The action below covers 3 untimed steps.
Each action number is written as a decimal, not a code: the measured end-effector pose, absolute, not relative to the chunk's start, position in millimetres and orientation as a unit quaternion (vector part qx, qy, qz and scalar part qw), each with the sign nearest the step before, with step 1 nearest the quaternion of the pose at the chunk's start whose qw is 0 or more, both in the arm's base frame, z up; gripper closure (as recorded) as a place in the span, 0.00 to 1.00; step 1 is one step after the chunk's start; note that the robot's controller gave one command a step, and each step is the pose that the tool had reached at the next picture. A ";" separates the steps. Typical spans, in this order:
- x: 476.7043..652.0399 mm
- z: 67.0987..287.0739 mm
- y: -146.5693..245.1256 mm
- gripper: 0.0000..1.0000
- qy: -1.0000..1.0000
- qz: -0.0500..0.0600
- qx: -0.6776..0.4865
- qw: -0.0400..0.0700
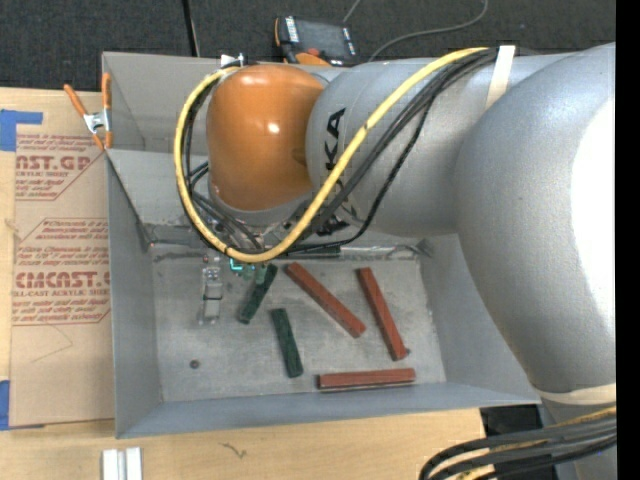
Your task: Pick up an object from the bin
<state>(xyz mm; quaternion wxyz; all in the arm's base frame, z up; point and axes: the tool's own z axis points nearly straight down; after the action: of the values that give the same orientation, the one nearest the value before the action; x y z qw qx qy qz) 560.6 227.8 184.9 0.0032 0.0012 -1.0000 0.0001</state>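
My gripper (211, 293) hangs below the orange wrist cover at the left of the bin floor, its metal fingertip low over bare floor. Just to its right lies a dark green bar (256, 293), tilted, its upper end under the wrist. A second dark green bar (285, 342) lies a little further toward the front. Nothing shows between the fingers.
Three reddish-brown bars lie to the right: one slanted in the middle (326, 298), one steeper at the right (383, 313), one flat near the front wall (366, 378). The arm covers the bin's back and right side.
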 end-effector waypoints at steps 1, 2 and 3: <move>553.0 104.7 155.8 0.00 -0.997 0.002 -0.075 0.003; 554.4 68.6 95.0 0.00 -0.999 0.001 0.048 0.001; 554.8 70.4 97.6 1.00 -0.999 -0.001 0.049 0.000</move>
<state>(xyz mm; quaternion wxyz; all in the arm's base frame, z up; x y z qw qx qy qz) 554.8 97.6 70.4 0.0002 0.0488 -0.9988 -0.0009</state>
